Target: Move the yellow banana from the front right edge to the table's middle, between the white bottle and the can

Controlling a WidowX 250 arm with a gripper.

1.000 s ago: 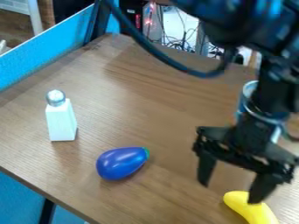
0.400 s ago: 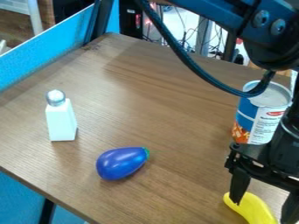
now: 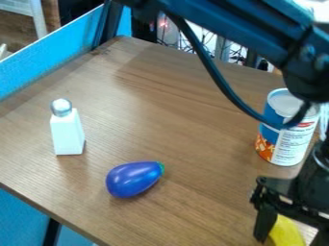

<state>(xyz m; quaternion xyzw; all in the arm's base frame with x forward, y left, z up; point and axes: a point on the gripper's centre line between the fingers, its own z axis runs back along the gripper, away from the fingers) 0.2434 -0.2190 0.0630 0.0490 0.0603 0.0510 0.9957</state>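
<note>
My blue arm (image 3: 237, 24) slants in from the upper right, and my gripper (image 3: 289, 239) hangs at the lower right corner, above a brown wooden table (image 3: 160, 105). I am ungripped: my two fingers stand well apart, pointing down. The yellow banana (image 3: 286, 233) lies on the tabletop at the bottom edge, below my palm and in the gap between my fingers as seen from here, partly hidden by them. I cannot tell whether either finger touches it.

Behind my gripper, farther up the table, a can (image 3: 287, 150) stands upright, with a blue, white and orange label. A dark cable (image 3: 221, 86) from my arm curves down in front of it. Well apart from my gripper, left of the banana and a little farther up the table, a glossy blue-purple eggplant (image 3: 132, 180) lies on its side, its green tip toward the right. Farther left, a white bottle (image 3: 67, 133) with a rounded silver cap stands upright. A bright blue panel (image 3: 51, 62) runs along the table's far left side
</note>
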